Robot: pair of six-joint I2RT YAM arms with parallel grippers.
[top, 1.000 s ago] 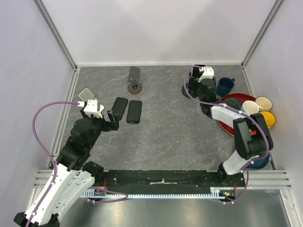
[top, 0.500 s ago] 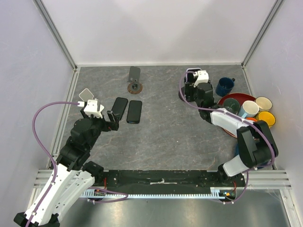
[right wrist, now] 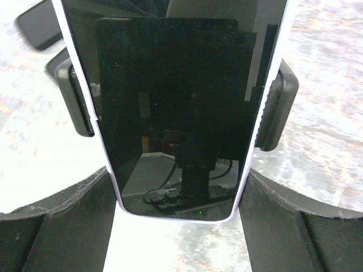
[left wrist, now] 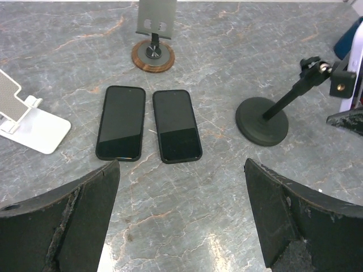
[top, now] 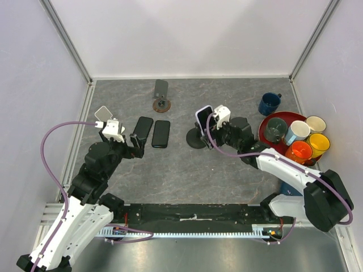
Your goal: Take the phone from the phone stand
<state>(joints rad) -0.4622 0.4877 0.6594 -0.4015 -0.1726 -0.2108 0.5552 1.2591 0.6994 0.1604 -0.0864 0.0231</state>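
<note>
Now the right pincer [right wrist: 178,190] is closed on the lower end of the phone [right wrist: 176,85], one finger against each long edge. The phone stands upright in the side clamps of the black phone stand [top: 197,139], near the middle of the table [top: 238,181]. Toward 9 o'clock, the left pincer [left wrist: 181,170] hangs wide open, gripping nothing, near two dark phones [left wrist: 120,122] lying flat side by side.

We look down from above and behind the arm bases onto the whole desk [top: 187,170]. Our left wrist view faces forward, low over it, sharing the black stand [left wrist: 262,120] with the top view. Our right wrist view sits close against the phone [right wrist: 176,102].
</note>
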